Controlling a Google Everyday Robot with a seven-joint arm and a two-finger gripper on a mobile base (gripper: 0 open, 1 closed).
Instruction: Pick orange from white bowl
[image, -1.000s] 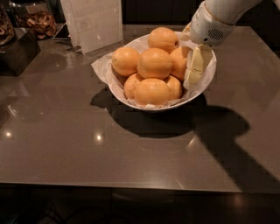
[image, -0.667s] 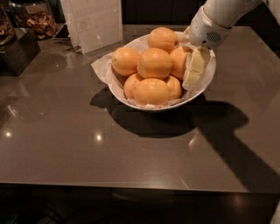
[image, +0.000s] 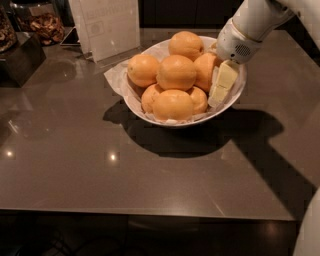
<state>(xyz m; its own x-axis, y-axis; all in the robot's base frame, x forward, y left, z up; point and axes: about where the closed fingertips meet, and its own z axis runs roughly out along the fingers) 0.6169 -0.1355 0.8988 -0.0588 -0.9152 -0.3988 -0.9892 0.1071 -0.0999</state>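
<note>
White bowl (image: 137, 107) sits upper middle of the frame on a grey table (image: 75, 165), heaped with oranges (image: 176, 72). Gripper (image: 220, 87) dips in at its right side, just beside the rightmost orange (image: 204, 70); can't tell whether it's got hold of it.

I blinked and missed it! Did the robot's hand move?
Yes, a little: the gripper has moved lower, just inside the white bowl at its right rim, beside the oranges.
</note>
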